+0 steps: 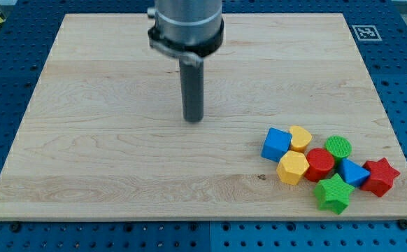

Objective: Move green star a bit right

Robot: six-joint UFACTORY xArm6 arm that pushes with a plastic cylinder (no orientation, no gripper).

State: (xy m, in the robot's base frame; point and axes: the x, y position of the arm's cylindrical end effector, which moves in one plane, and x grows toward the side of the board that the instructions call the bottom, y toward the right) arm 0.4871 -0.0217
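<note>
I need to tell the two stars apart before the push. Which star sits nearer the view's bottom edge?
The green star: it lies lowest in the cluster, below and left of the red star. My tip is far off, up-left.

The wooden board (119, 140) carries eight coloured blocks clustered near the view's bottom right corner.

The green star (333, 192) sits below the red block (320, 164), beside a yellow block (292, 168) and blue triangle (276, 144).
</note>
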